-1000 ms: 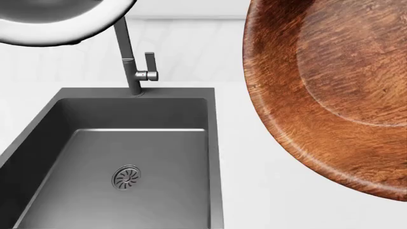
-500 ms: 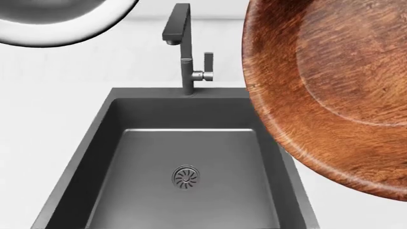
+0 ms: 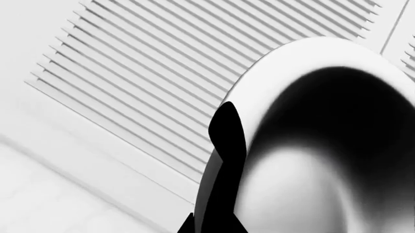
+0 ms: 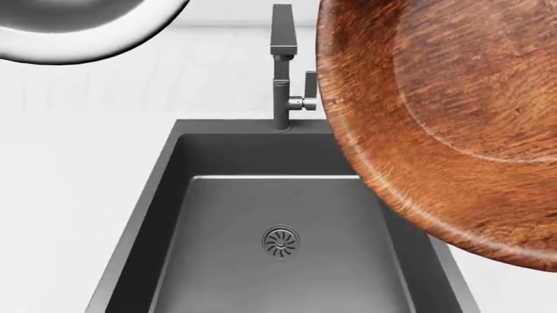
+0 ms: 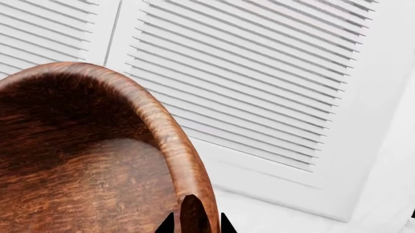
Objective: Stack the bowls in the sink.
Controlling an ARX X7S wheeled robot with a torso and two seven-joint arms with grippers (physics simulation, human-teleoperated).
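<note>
The large reddish-brown wooden bowl (image 4: 452,124) is held up close to the head camera at the right, tilted, its edge overlapping the sink's right side. The shiny steel bowl (image 4: 70,32) is held up at the top left. The dark grey sink (image 4: 218,215), with a round drain (image 4: 281,242) and a square faucet (image 4: 283,65), lies below between them. In the right wrist view my right gripper (image 5: 194,221) is shut on the wooden bowl's rim (image 5: 175,145). In the left wrist view my left gripper (image 3: 217,194) is shut on the steel bowl's rim (image 3: 292,58), one black finger (image 3: 228,141) inside it.
White counter (image 4: 70,182) surrounds the sink on the left and behind it. Both wrist views look at white louvred cabinet doors (image 3: 162,63) (image 5: 259,63) behind the bowls.
The view has shifted so that the sink and faucet now sit further right, near the middle. The wooden bowl has moved a little left in view, over the sink's right edge. The steel bowl stays put.
</note>
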